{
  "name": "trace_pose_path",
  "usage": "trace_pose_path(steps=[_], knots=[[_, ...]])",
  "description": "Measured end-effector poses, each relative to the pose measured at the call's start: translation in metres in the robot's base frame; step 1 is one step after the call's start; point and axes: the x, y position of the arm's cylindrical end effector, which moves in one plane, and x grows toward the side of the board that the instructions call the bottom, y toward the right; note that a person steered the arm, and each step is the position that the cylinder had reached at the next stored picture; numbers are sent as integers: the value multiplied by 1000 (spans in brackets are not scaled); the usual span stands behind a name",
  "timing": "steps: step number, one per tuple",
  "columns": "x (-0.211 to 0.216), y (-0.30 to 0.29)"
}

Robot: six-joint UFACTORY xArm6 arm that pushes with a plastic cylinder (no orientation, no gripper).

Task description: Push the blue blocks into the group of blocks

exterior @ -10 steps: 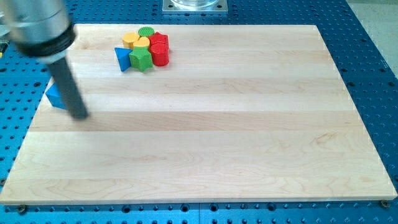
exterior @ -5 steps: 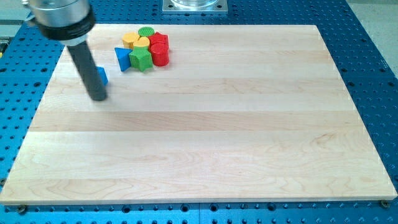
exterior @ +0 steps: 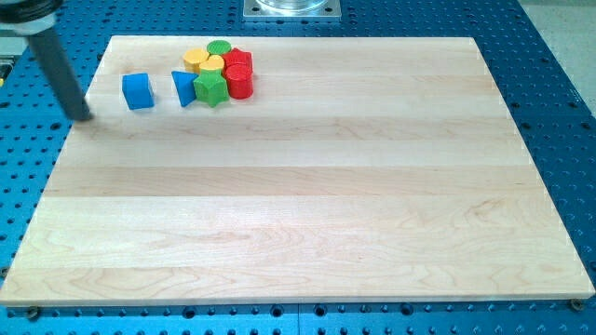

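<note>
A blue cube (exterior: 138, 91) lies near the board's top left, apart from the cluster. A blue triangular block (exterior: 182, 87) touches the left side of the cluster. The cluster holds a green star block (exterior: 211, 88), a yellow block (exterior: 196, 61), a yellow heart-like block (exterior: 213, 65), a green cylinder (exterior: 219, 48) and two red blocks (exterior: 239, 73). My tip (exterior: 82, 116) is at the board's left edge, to the left of and slightly below the blue cube, not touching it.
The wooden board (exterior: 307, 186) rests on a blue perforated table (exterior: 559, 84). A metal mount (exterior: 291, 8) sits at the view's top centre.
The blue cube has been pushed from the left edge up and right toward the cluster. My tip has since drawn back left, away from the cube.
</note>
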Motion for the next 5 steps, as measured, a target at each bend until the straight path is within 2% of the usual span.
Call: trace_pose_path(steps=[1,2,3,4,5], knots=[[-37,26],[-38,55],[-10,29],[-4,50],[-45,77]])
